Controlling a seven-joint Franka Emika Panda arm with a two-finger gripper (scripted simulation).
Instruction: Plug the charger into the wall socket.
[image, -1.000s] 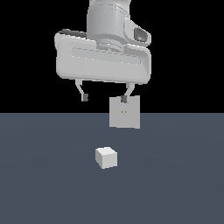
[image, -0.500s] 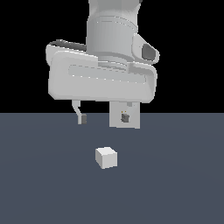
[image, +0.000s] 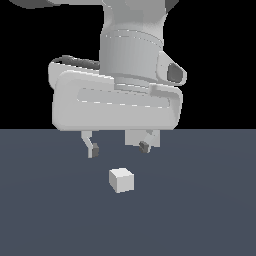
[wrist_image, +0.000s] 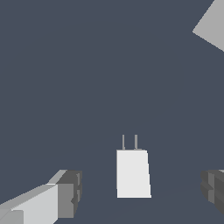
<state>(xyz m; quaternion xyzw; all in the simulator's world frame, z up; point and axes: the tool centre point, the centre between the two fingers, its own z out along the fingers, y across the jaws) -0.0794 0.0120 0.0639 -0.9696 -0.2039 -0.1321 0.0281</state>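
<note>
The charger (image: 121, 180) is a small off-white cube lying on the dark floor. In the wrist view the charger (wrist_image: 133, 173) shows two thin prongs sticking out of one face. My gripper (image: 118, 148) hangs open just above and slightly behind it, nothing between its fingers (image: 93, 149). In the wrist view the gripper (wrist_image: 142, 192) straddles the cube with wide gaps on both sides. The wall socket (image: 154, 139) is partly hidden behind my hand in the exterior view; a light-grey corner of the wall socket (wrist_image: 213, 27) shows in the wrist view.
The dark grey floor (image: 210, 210) spreads all around the cube. My bulky white hand body (image: 117, 102) fills the upper middle of the exterior view.
My hand has come down and nearer the camera, toward the cube. It now covers the upper part of the socket plate that was visible before. The fingers stay open and the cube has not moved.
</note>
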